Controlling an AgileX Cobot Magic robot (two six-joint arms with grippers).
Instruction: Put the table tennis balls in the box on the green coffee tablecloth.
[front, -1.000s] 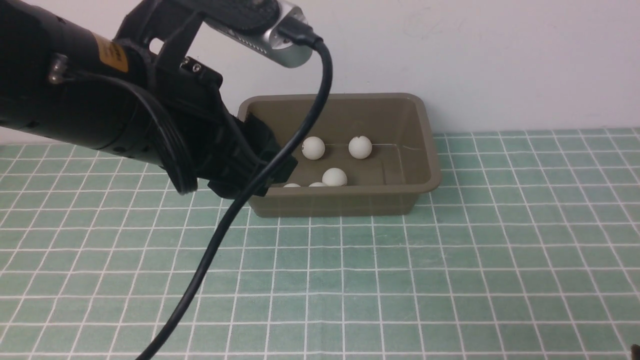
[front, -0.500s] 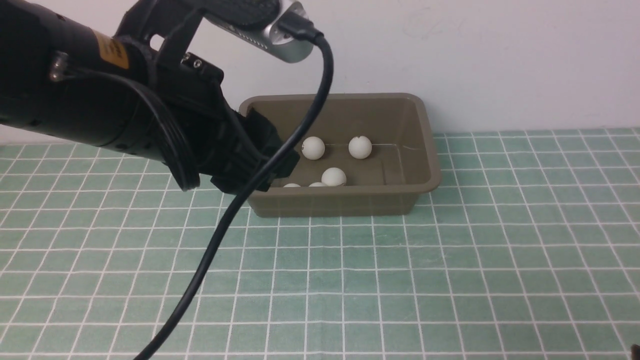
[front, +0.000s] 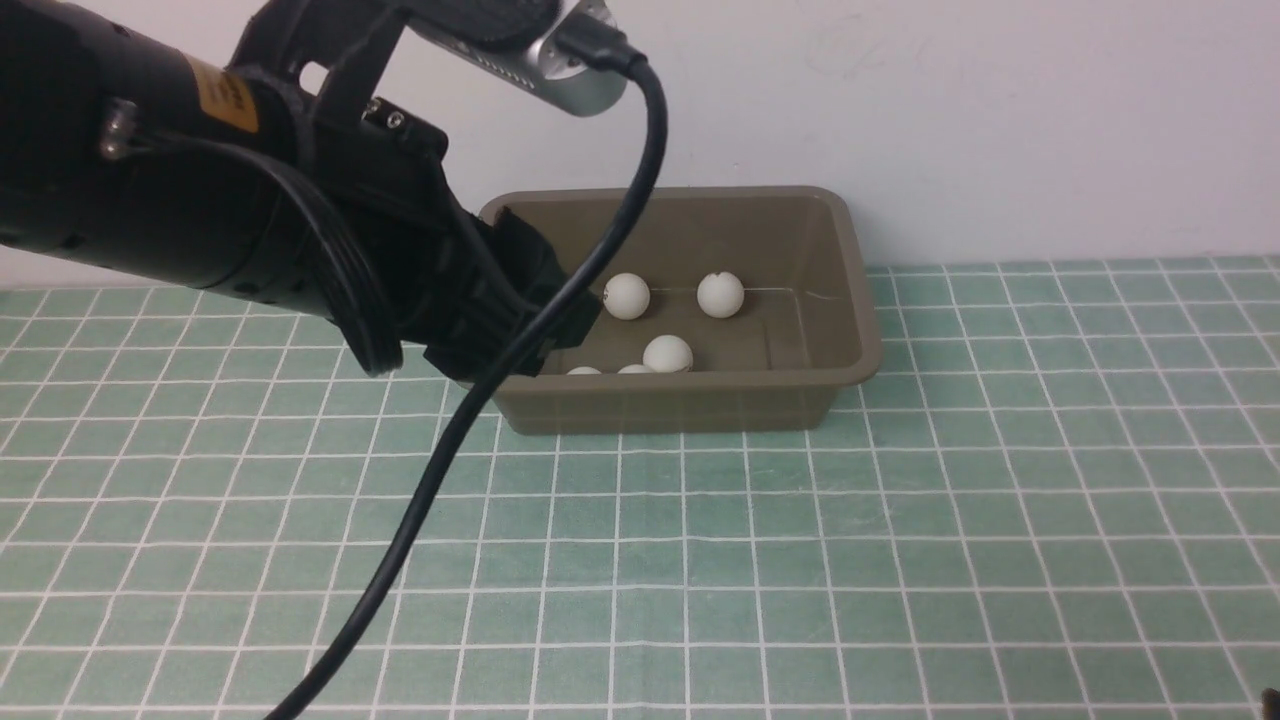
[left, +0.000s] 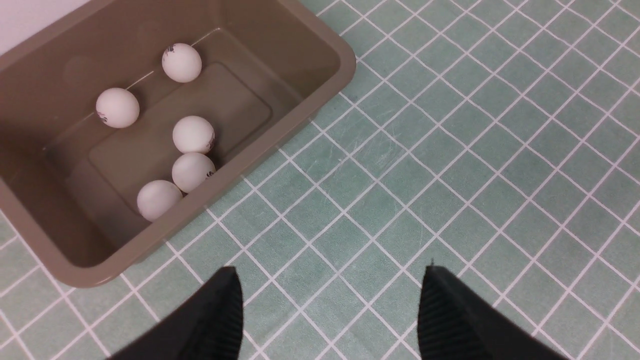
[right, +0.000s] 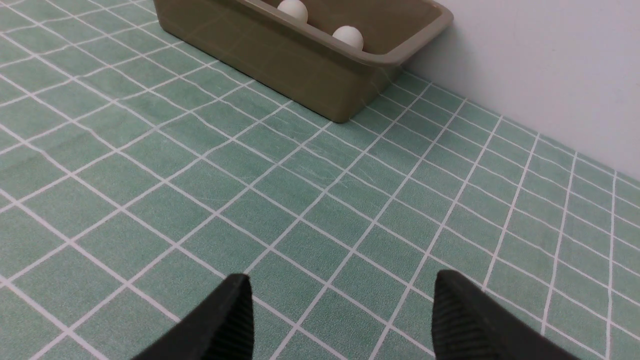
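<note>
A pale green checked tablecloth (front: 900, 550) covers the table up to a plain white wall (front: 1000, 120). Directions follow a clock face laid flat on the cloth, with twelve o'clock pointing away from the robot.

An olive-brown box (front: 670, 405) stands on the cloth at twelve o'clock, its far side against the wall. All five white balls (left: 193, 134) lie on the box floor. Two sit apart from each other near the far wall, at about eleven and one o'clock of the box's middle. The other three cluster near the front wall, at about six to seven o'clock; two of these touch. From the front, two of these three show only as white caps above the rim. Several balls carry small dark printed marks.

The left arm (front: 200, 220) reaches in from nine o'clock, raised above the cloth, and hides the box's left end from the front. A silver camera (front: 560, 70) rides on top of it, and a black cable (front: 430, 480) loops down towards six o'clock. The left gripper (left: 331, 280) is spread wide and empty; only cloth shows between its fingers, with the box's corner just beyond.

The right gripper (right: 341, 285) is also spread wide and empty, over bare cloth well apart from the box.
</note>
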